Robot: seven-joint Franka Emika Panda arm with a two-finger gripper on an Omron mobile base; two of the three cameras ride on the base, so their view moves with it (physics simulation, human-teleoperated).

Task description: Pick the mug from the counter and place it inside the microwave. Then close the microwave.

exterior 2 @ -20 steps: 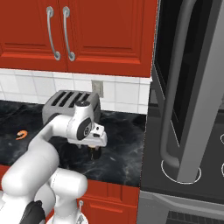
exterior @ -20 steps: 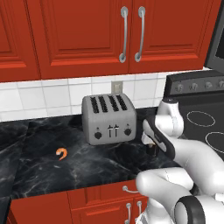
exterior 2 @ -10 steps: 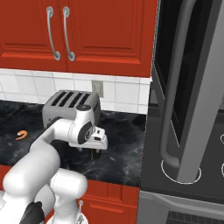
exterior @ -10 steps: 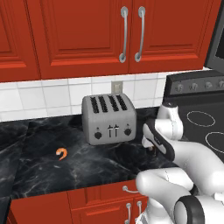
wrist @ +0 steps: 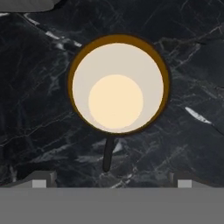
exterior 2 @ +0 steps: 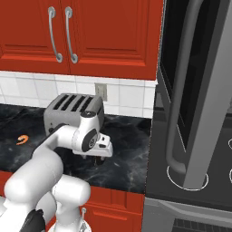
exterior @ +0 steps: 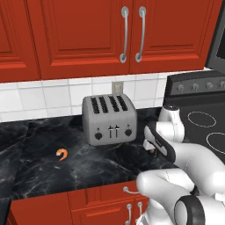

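The gripper (wrist: 112, 183) hangs directly above the mug (wrist: 117, 84), looking straight down into it. Its two dark fingertips (wrist: 40, 180) stand wide apart, released and holding nothing, one toward each lower corner of the hand view, with the mug centred between and beyond them.

From above, the mug is a round cup with a dark brown rim, a pale cream inside wall and a warmer tan circle at its bottom. A thin dark handle juts from its rim toward the fingertips. It stands upright on the counter (wrist: 39, 109), a glossy black surface with thin white veins.

In the left base view the white arm reaches over the counter's right part, close to its front edge and just beside the stovetop (exterior: 202, 127); the hand hides the mug. A silver four-slot toaster (exterior: 109, 118) sits near the back wall to the left of the hand, and a small orange curled item (exterior: 62, 154) lies further left.

The right base view shows the hand (exterior 2: 100, 146) in front of the toaster, and the microwave (exterior 2: 195, 90) door with its long steel bar handle (exterior 2: 181, 86) swung open at the right.
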